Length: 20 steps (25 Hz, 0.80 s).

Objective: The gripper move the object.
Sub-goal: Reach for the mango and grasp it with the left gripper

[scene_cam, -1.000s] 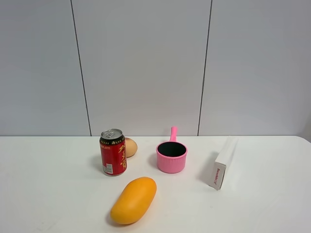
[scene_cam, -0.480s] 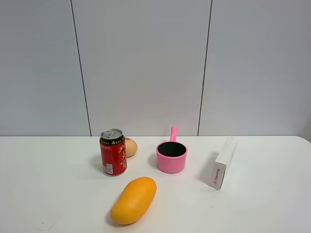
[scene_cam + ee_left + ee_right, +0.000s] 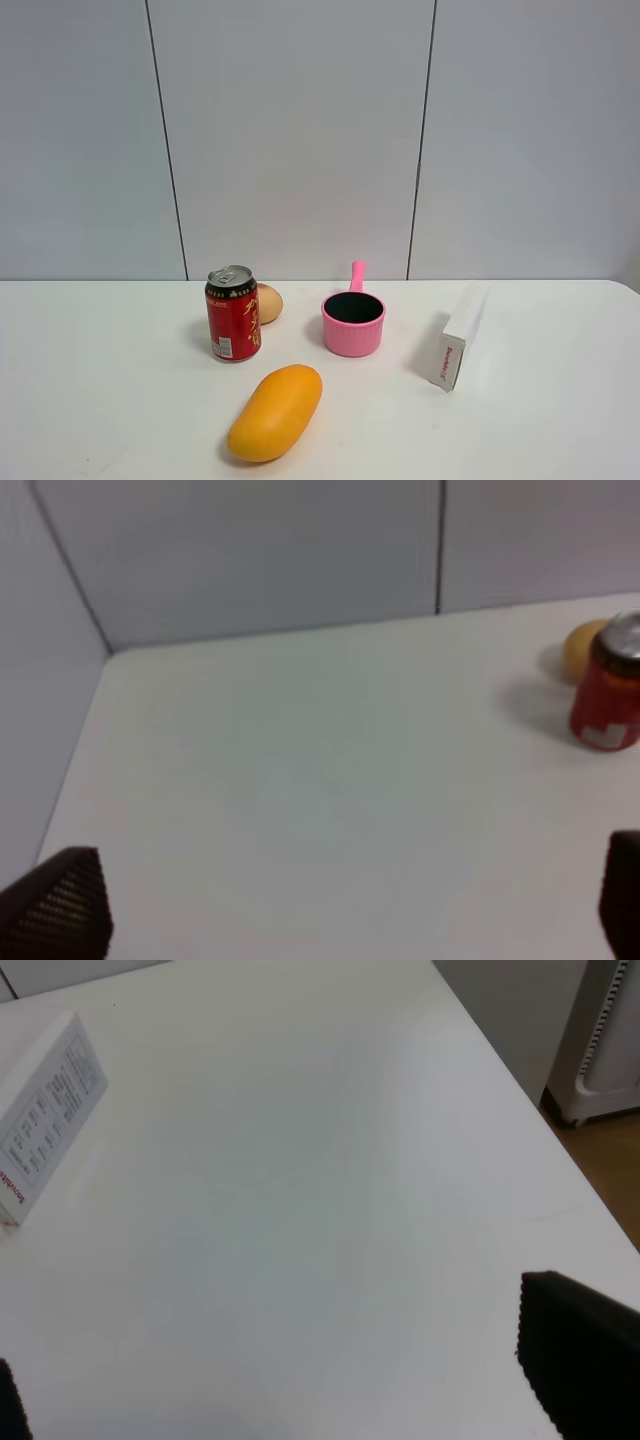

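The yellow-orange mango lies on the white table near the front edge, in front of the red can. No gripper shows in the exterior high view. In the left wrist view my left gripper is open and empty over bare table, with only its black fingertips showing at the picture's edge; the mango is out of that view. In the right wrist view my right gripper is open and empty over bare table, both black fingertips in view. Neither gripper is near the mango.
A small tan egg sits behind the can. A pink pot stands in the middle and a white box to its right. The can and egg show in the left wrist view, the box and the table's edge in the right.
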Tool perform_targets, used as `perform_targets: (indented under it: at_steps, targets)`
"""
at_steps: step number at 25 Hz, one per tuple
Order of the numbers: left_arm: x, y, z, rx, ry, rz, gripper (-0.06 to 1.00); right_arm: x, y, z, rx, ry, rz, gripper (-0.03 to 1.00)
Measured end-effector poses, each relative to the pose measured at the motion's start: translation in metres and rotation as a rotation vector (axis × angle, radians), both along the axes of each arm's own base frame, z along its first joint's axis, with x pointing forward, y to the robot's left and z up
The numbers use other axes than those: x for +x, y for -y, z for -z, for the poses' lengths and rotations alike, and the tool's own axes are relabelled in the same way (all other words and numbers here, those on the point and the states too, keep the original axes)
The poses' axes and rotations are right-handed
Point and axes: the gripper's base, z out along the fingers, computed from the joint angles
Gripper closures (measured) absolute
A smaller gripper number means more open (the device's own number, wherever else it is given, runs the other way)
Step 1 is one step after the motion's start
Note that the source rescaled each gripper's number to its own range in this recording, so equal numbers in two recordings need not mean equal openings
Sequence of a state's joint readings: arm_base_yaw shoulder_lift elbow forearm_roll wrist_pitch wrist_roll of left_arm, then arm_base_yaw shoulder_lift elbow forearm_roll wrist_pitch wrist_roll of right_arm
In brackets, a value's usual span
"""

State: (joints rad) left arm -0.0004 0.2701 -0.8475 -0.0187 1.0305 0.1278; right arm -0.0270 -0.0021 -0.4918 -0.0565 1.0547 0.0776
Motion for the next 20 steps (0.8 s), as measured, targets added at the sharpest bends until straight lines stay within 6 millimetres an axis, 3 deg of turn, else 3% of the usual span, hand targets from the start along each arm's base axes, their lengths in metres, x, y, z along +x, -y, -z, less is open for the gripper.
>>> perform_targets:
  at_steps: [4,8,13,17,20]
  targets:
    - [0.038,0.011,-0.045,0.030,-0.023,0.141,-0.06,0.000,0.000,0.000,0.000,0.000,0.000,-0.03]
    - [0.104,0.017,-0.067,-0.003,-0.130,0.211,-0.06,0.000,0.000,0.000,0.000,0.000,0.000,-0.03]
    - [0.199,0.022,-0.055,-0.028,-0.324,0.233,-0.06,0.000,0.000,0.000,0.000,0.000,0.000,-0.03]
    - [0.245,0.052,-0.027,0.015,-0.464,0.330,-0.06,0.000,0.000,0.000,0.000,0.000,0.000,-0.03]
    - [0.265,0.087,-0.001,0.038,-0.568,0.407,-0.06,0.000,0.000,0.000,0.000,0.000,0.000,-0.03]
